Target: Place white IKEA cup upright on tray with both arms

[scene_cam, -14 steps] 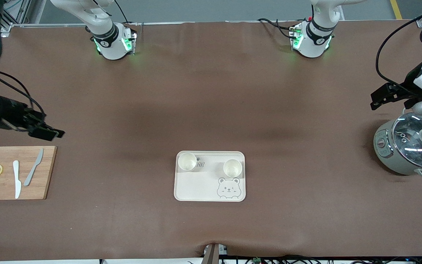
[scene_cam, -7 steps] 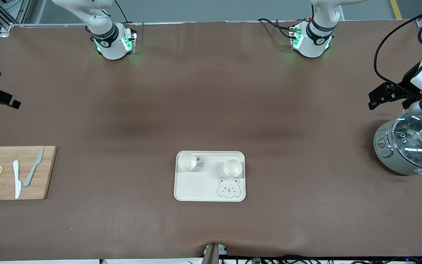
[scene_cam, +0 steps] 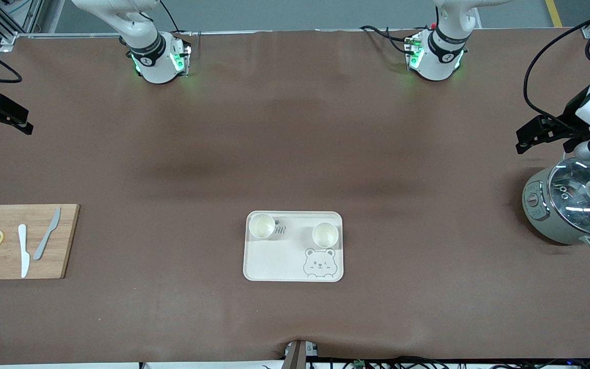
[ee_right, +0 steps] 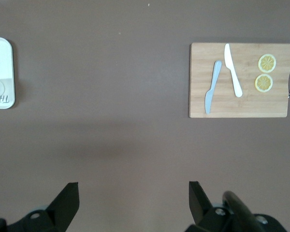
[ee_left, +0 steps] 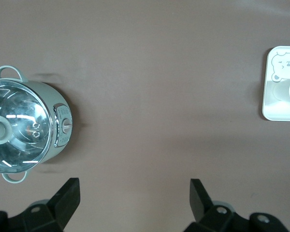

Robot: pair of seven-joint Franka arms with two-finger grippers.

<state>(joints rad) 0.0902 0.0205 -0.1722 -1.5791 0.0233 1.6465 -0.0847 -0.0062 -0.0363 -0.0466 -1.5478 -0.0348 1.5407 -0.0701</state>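
— As far as you can judge, what is done?

— Both white cups stand upright on the tray [scene_cam: 295,256], one [scene_cam: 261,226] toward my right arm's end and one [scene_cam: 325,234] toward my left arm's end, so I judge the placing finished.

— And your grippers?

— Both are spread wide and hold nothing. My right gripper [scene_cam: 11,119] hangs over bare table at its end, the tray well apart from it. My left gripper [scene_cam: 533,137] hangs just beside the pot [scene_cam: 571,207], also well away from the cups.

— What is left?

— Nothing I can see.
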